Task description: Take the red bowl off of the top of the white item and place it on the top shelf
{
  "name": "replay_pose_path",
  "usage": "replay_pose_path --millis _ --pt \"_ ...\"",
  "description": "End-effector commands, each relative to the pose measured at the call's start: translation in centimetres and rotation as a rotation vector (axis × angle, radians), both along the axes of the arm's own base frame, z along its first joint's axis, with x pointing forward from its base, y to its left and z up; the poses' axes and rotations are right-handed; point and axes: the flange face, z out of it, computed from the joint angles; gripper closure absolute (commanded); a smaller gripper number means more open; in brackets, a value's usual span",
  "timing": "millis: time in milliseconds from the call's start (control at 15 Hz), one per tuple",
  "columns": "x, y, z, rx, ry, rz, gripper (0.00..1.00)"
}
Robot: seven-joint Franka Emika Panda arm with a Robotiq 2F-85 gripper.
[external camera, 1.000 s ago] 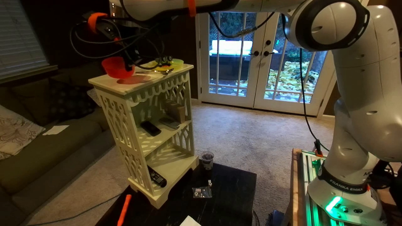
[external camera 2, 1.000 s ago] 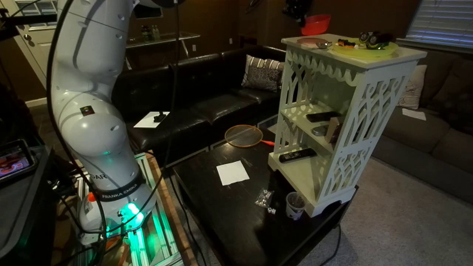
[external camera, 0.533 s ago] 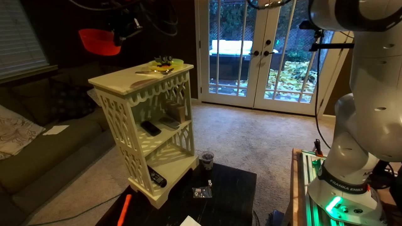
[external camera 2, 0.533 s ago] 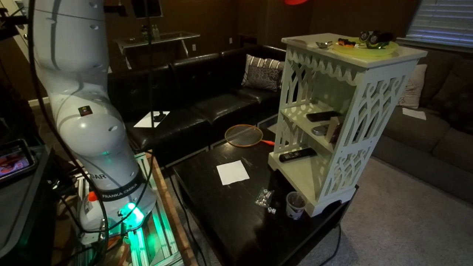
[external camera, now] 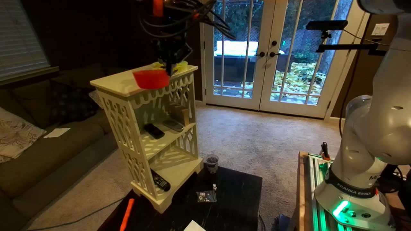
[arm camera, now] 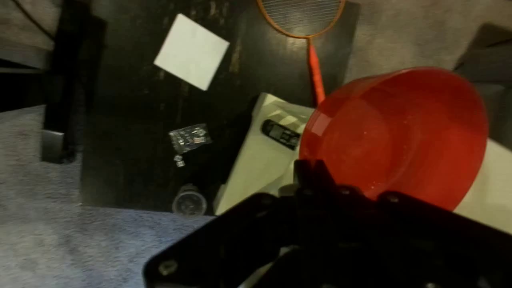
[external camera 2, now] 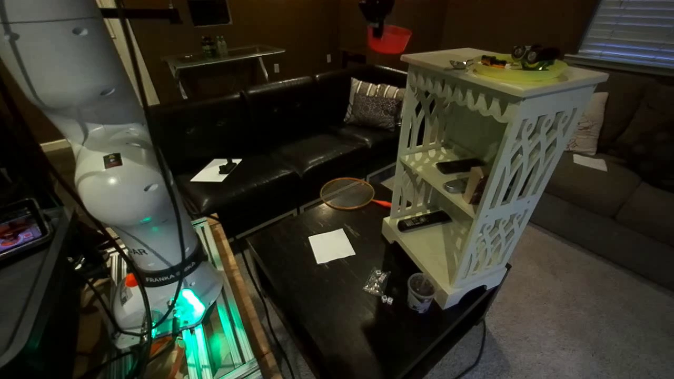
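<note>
The red bowl (external camera: pixel 151 79) is in the air in front of the white item (external camera: pixel 117 84), near the height of its flat top. In an exterior view the bowl (external camera 2: pixel 392 40) hangs beside the unit's top (external camera 2: pixel 574 77). My gripper (external camera: pixel 169 72) is shut on the bowl's rim; it also shows in an exterior view (external camera 2: pixel 378 30). In the wrist view its fingertips (arm camera: pixel 311 163) pinch the near edge of the bowl (arm camera: pixel 404 124), which is slightly tilted. The top shelf (external camera: pixel 160 143) also shows in an exterior view (external camera 2: pixel 424 163); in the wrist view it cannot be made out.
The top shelf bears a black phone (external camera: pixel 154 131), a grey device (external camera: pixel 173 125) and a brown box (external camera: pixel 184 116). A remote (external camera: pixel 160 181) lies on the lower tier. A yellow-green plate (external camera 2: pixel 518 71) with toys stands on the unit's top. A cup (external camera 2: pixel 421 292) stands beside its base.
The bowl was just over the unit's top, rose well above it, and is now lower and out in front of it. The arm has drawn back with it. The gripper stays shut on the rim.
</note>
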Motion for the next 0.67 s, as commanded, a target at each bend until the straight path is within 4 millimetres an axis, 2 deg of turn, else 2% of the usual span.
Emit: replay_pose_path --millis 0,67,133,333,600 --pt "-6.7 -3.8 -3.6 -0.113 0.182 0.015 0.99" --pt "-7.8 -5.1 -4.4 -0.146 0.224 -0.006 0.99" --pt "-4.2 -3.5 -3.3 -0.094 0.178 -0.005 0.97" --pt "-6.6 -5.1 -4.5 -0.129 0.225 -0.020 0.97" --pt "-7.0 -4.9 -4.7 -0.119 0.224 -0.019 0.99"
